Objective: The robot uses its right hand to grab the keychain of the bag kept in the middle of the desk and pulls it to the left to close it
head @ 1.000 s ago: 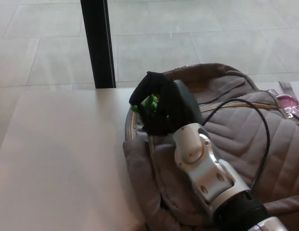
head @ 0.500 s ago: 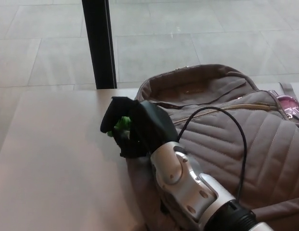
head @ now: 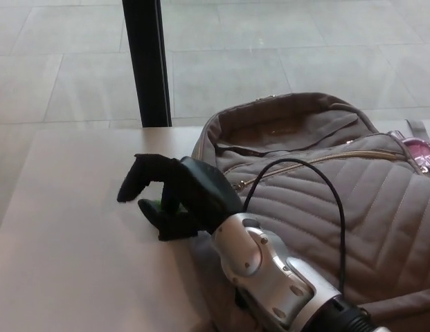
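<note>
A grey quilted bag (head: 325, 200) lies on the pale desk (head: 83, 228), its top pocket facing the window. My right hand (head: 174, 197) sits just off the bag's left edge, low over the desk. A sliver of the green keychain (head: 154, 204) shows inside the hand, which is opening while one black finger (head: 135, 178) sticks out up and to the left. The silver forearm (head: 270, 270) comes in from the lower right across the bag, with a black cable looping above it. The zip slider itself is hidden by the hand. My left hand is out of sight.
A black window post (head: 147, 62) stands behind the desk's far edge, with tiled floor beyond the glass. A pink item (head: 424, 155) pokes out at the bag's right edge. Bare desk stretches to the left of the hand.
My right hand has travelled left and down along the bag's edge with the keychain, from over the bag to beside it. One finger now sticks out further. The view has shifted slightly.
</note>
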### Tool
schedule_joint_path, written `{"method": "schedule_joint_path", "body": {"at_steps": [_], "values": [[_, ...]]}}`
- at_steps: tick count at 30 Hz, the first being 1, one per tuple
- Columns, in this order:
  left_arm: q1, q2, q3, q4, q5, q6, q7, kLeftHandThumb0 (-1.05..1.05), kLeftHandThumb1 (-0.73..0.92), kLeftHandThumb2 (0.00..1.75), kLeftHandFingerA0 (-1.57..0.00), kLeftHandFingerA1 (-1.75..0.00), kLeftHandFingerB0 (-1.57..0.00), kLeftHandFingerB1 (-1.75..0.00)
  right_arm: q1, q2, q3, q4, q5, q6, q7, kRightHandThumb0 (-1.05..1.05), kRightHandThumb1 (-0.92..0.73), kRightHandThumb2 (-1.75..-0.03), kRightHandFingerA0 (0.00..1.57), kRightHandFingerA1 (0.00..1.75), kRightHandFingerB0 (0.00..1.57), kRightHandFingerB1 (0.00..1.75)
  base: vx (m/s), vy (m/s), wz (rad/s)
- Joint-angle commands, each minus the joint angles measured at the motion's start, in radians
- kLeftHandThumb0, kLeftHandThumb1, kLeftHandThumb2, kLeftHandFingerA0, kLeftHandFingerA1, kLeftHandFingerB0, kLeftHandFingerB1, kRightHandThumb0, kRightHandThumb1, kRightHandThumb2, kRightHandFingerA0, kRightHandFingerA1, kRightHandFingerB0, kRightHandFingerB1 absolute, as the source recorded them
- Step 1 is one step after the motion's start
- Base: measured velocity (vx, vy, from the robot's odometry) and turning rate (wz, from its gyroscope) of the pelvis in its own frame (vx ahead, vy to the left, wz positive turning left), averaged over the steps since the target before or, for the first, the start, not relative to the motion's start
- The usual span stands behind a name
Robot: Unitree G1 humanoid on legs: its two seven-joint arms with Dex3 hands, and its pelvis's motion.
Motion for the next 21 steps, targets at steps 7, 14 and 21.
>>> {"method": "schedule_joint_path", "body": {"at_steps": [7, 14, 21], "values": [[0.022, 0.012, -0.007, 0.012, 0.012, 0.004, 0.009, -0.88, 0.76, 1.15, -0.50, -0.70, -0.31, -0.58, -0.147, -0.298, 0.089, -0.221, -0.363, 0.319, 0.221, -1.05, -0.85, -0.68, 0.00, 0.00, 0.00, 0.00, 0.00, 0.000, 0.00], [0.029, 0.014, -0.005, 0.015, 0.008, 0.002, -0.011, -0.90, 0.92, 0.77, -0.50, -0.64, -0.29, -0.45, -0.165, -0.438, -0.056, -0.425, -0.247, 0.340, 0.364, -1.05, -0.92, -0.72, 0.00, 0.00, 0.00, 0.00, 0.00, 0.000, 0.00], [0.042, 0.005, -0.007, 0.014, 0.011, -0.001, 0.008, -0.85, 0.92, 0.78, -0.51, -0.65, -0.33, -0.46, -0.042, -0.772, -0.387, -0.625, -0.068, 0.313, 0.507, -1.05, -0.92, -0.73, 0.00, 0.00, 0.00, 0.00, 0.00, 0.000, 0.00]]}}
